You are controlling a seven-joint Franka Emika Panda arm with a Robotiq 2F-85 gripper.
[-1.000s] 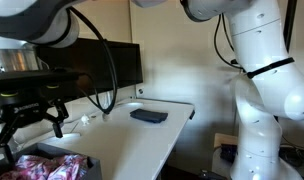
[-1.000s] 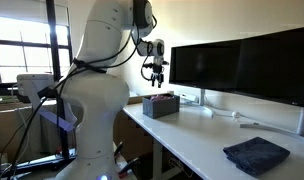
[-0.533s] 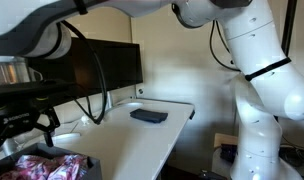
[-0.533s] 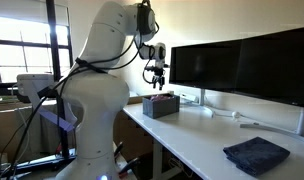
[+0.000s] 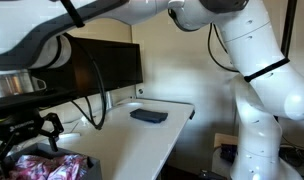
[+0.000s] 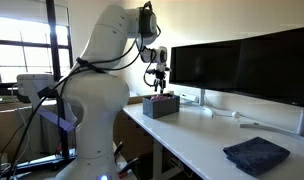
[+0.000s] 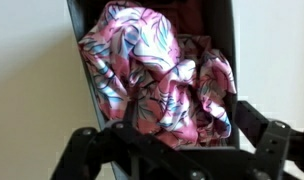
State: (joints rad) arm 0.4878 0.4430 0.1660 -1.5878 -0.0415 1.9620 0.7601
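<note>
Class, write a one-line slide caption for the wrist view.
Open fingers hover above a pink patterned cloth bundled in a dark box.

Two dark monitors [image 6: 232, 65] stand on the white desk [image 6: 192, 132], a folded dark cloth [image 6: 256, 155] lying near its edge.

The white arm [image 6: 97, 90] arches up from its base, wrist turned down; the gripper [image 6: 158, 89] points straight down, fingers [image 7: 275, 133] spread wide apart.
</note>
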